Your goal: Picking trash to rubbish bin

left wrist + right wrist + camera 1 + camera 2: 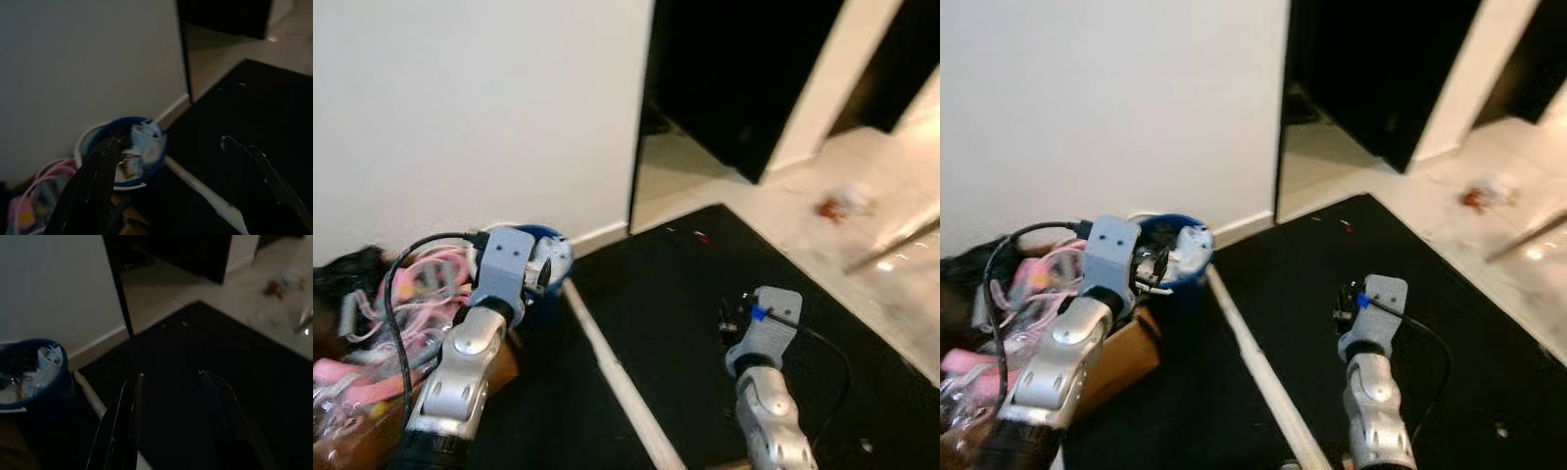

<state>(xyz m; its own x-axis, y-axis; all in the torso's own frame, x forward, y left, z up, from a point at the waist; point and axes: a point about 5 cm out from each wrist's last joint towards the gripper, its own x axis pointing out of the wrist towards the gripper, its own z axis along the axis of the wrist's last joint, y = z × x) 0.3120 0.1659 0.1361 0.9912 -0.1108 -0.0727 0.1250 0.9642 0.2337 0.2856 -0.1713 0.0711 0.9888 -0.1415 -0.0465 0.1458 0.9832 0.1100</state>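
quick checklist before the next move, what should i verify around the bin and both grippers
1. Left gripper empty, fingers apart: ok.
2. Left gripper near the blue bin: ok, it hangs just short of the rim.
3. Bin has room: cannot tell, white trash already reaches the rim.
4. Right gripper empty, fingers open over the black mat: ok.
5. More trash to fetch: reddish scrap lies on the pale floor beyond the mat, not ok yet.

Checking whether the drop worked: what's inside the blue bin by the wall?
The blue bin holds crumpled white trash at its rim and some darker scraps. Anything deeper is covered. The left gripper hangs open just short of it.
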